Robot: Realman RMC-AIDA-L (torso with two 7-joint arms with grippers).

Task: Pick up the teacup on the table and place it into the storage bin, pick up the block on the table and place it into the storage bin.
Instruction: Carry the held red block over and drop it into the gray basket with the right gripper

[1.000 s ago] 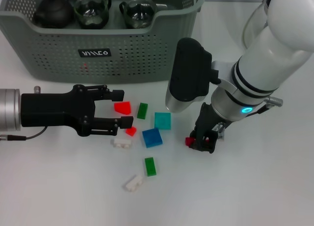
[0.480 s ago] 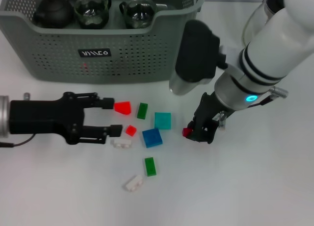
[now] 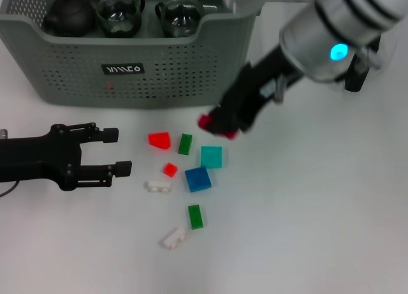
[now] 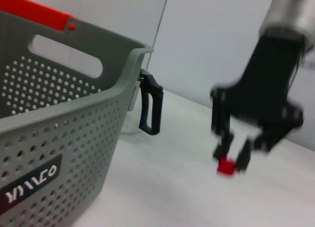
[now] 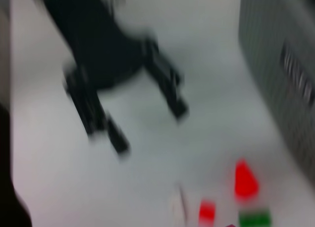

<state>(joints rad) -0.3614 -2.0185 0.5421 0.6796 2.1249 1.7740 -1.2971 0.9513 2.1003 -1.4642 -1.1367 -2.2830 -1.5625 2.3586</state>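
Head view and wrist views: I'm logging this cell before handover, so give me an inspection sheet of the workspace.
Surface: white table, no spills seen.
Job's things: storage bin holds a dark teapot and two glass teacups; small red block held above the table.
Clutter: loose blocks, red, green, teal, blue, white.
Grippers: right gripper shut on the small red block; left gripper open, empty, low over the table.
Cables: thin one by the left arm.
Surroundings: glass carafe's black handle beside the bin.

A plain white table point(image 3: 331, 230) meets a pale wall point(image 4: 221, 30) under even, soft light.
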